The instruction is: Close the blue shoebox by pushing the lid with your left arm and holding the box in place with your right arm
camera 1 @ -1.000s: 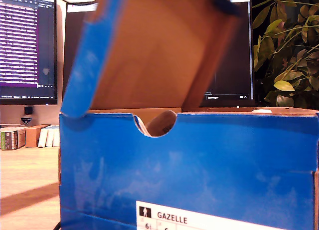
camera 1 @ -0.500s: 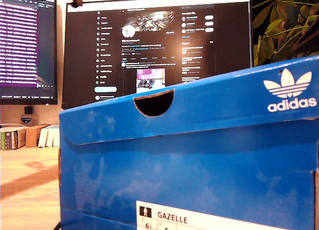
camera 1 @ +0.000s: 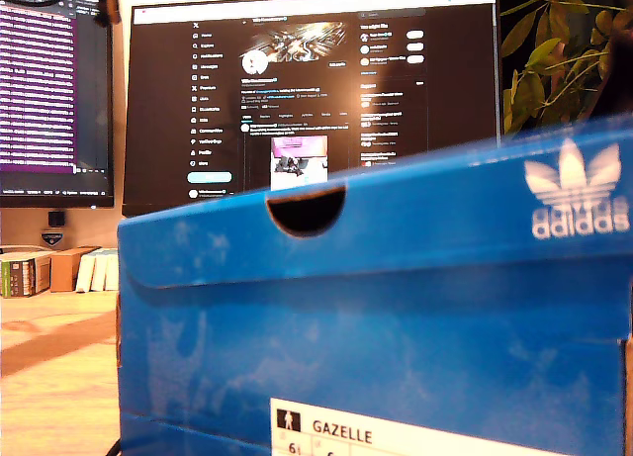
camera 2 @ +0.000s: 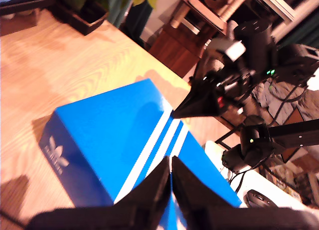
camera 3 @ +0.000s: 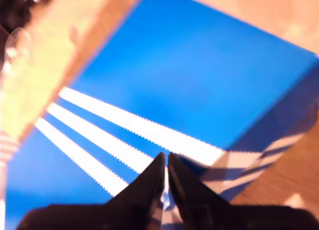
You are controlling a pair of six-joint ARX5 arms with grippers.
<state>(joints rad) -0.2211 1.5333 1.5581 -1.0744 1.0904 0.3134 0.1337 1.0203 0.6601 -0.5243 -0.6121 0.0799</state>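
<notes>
The blue shoebox fills the exterior view, and its lid lies down over it, blurred at the exterior view's right. In the first wrist view my first gripper is shut just above the lid's three white stripes. My second gripper shows there as a dark pointed tip at the lid's far edge. The second wrist view has my second gripper shut, tips right over the striped lid. Neither gripper holds anything. A dark fingertip shows at the exterior view's top left.
Two monitors stand behind the box, with a plant at the exterior view's right. Small books sit on the wooden table at that view's left. A mouse and cables lie past the box.
Earlier the lid stood open and upright. It swung down over the box and has now sunk slightly lower at the exterior view's right.
</notes>
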